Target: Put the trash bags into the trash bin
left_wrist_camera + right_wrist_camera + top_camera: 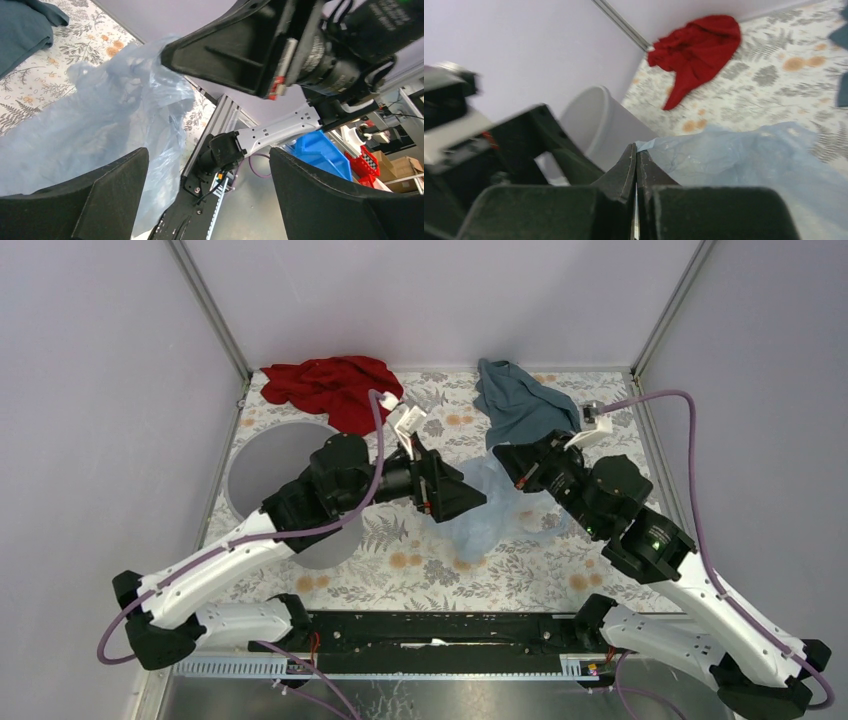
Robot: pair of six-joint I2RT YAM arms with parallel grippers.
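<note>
Pale blue, wrinkled film makes up the trash bag (490,512), which is seen hanging from the right gripper above the floral-patterned worktop (420,570), outside the trash bin (262,465) and to its right in the overhead view. The bin, round and light grey, is stood upright near the worktop's left edge and is partly covered by the left arm. The left gripper (466,496) is held between bin and bag. Its jaws are spread wide, and in the left wrist view film is seen lying against one finger, unclamped. The right gripper (503,462) is positioned at the side of the bag farther from the bin. Its jaws are pressed together, with an edge of the bag pinched at their tip and drawn upward. A red cloth (330,385) is heaped just behind the bin, and a teal cloth (520,405) is laid farther from the bin, beyond the bag.
</note>
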